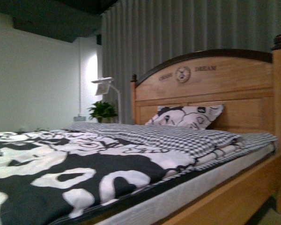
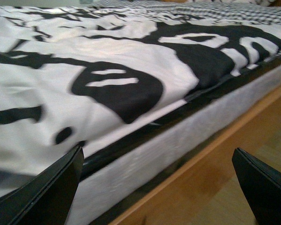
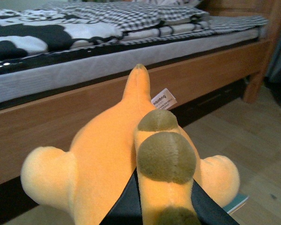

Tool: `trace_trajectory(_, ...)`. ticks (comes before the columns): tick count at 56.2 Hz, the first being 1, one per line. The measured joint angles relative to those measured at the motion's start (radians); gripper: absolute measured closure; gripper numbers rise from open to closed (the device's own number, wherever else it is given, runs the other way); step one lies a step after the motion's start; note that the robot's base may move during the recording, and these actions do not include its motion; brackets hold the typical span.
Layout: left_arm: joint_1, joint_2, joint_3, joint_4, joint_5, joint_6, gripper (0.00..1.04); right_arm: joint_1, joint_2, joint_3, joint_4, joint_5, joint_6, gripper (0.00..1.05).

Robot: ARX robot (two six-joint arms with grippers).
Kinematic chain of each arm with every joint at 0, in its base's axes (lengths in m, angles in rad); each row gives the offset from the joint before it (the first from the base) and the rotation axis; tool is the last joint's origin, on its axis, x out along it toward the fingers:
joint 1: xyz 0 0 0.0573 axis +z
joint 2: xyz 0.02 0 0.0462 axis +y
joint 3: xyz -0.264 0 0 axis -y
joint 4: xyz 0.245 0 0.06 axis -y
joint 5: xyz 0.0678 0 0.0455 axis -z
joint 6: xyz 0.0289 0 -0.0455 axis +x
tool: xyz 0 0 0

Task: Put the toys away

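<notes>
Plush toy [image 3: 103,154] clamped in right gripper [image 3: 165,206], low beside bed frame [image 3: 61,117]. I judge it light, soft, compressible, not fragile; best hold on thick body, not sewn label [image 3: 164,99]. Left gripper [image 2: 158,159] spread wide, empty.

One plush toy [image 3: 107,159]: soft, orange-yellow, w/ olive-brown round patches on the limb nearest the cam and a small white sewn tag [image 3: 163,99] w/ dark print. Pose: stretched out away from the cam, a tapered tip w/ a darker end pointing up; a rounded lobe sticks out on either side. Pinched betw. the black fingers of the right hand [image 3: 161,204], clear of the floor. Location: not on the bed [image 3: 47,112]; in front of its long wooden side edge, below mattress lvl.
</notes>
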Motion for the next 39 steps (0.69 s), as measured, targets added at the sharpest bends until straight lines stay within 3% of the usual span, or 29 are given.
trace_trajectory(39, -0.001, 0.000, 0.000, 0.000, 0.000, 0.000, 0.06, 0.000, 0.000, 0.000, 0.000, 0.002, 0.000, 0.95)
